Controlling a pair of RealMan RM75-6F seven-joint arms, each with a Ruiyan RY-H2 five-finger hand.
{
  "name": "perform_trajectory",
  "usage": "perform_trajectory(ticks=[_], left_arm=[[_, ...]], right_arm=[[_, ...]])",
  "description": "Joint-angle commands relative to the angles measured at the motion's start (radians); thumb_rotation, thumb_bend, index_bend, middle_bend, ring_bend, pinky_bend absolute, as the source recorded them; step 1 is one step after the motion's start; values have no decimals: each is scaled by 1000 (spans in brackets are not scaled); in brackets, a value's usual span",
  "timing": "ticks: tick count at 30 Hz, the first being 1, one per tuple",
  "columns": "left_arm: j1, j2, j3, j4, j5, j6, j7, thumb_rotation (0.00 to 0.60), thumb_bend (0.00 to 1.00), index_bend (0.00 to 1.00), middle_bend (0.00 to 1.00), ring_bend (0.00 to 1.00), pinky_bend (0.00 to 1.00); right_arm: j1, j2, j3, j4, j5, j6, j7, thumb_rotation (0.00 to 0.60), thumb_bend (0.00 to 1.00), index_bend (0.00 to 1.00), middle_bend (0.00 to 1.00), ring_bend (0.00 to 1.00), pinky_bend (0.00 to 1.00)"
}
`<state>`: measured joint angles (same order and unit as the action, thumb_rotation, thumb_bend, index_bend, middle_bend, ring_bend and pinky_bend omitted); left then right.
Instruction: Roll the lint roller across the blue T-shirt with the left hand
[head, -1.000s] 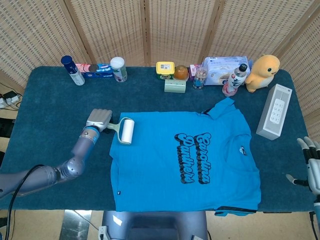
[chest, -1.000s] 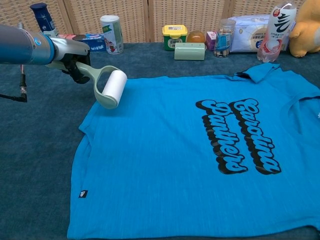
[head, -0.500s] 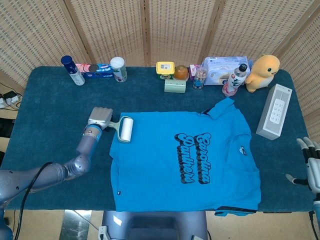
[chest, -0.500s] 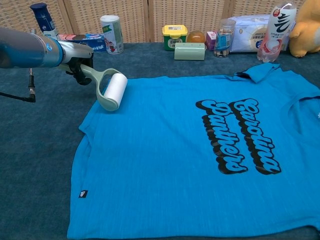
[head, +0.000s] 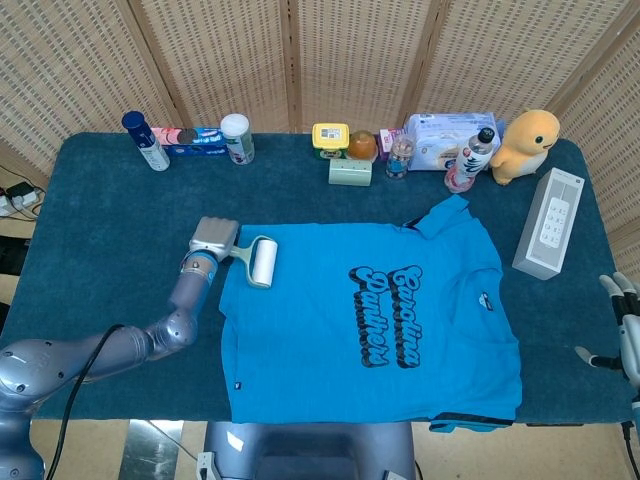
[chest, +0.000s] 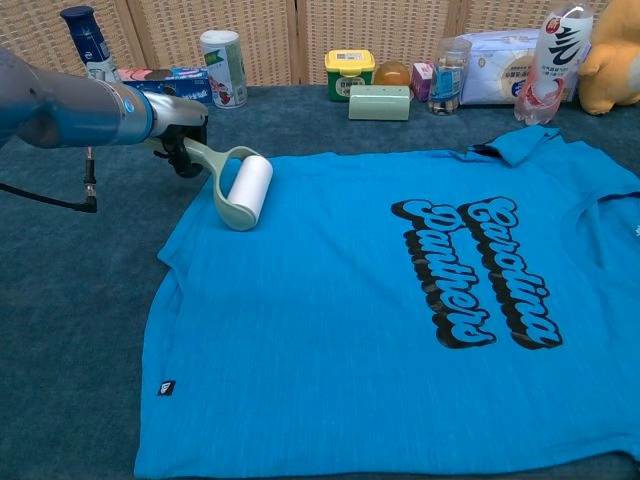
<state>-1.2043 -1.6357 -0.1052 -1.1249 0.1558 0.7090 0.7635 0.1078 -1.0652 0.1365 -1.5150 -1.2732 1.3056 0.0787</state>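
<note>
Lint roller (head: 263, 262) on T-shirt (head: 370, 325) left edge; bottles, boxes behind

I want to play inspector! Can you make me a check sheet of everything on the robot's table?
Surface: dark blue carpeted table, no spills seen.
Job's things: blue T-shirt lies flat, printed side up; lint roller rests on its hem corner.
Clutter: along the back edge, spray can, white canister, yellow tub, wipes pack, drink bottle, orange plush toy; white box on the far side.
Hands: left hand grips the roller's handle; right hand at the table edge, holding nothing.
Cables: black cable hangs from the left arm.
Surroundings: woven screen behind the table.
</note>
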Motion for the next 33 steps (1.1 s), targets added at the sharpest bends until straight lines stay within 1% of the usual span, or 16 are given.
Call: perform_trajectory(ticks=[1,15,25,33], left_arm=[[-4,-5,-5,-1,-1,1,-2,600,852,1000,846,838,1000],[-48,-76,-24,49,-41,-10,28,600,845,1000,847,838,1000],[-84,-124,-47,90,-71,-19,52,600,843,1000,847,838,1000],[-118,-181,-68,142,-84,-33,71,600,839,1000,846,838,1000]], right_arm=[[0,2,1,0,0,-1,5,600,0,35,0,0,0],[-2,11,4,1,3,-2,27,600,0,35,0,0,0],[-1,15,8,6,12,-10,41,600,0,35,0,0,0],[-3,21,12,8,16,-10,57,600,0,35,0,0,0]])
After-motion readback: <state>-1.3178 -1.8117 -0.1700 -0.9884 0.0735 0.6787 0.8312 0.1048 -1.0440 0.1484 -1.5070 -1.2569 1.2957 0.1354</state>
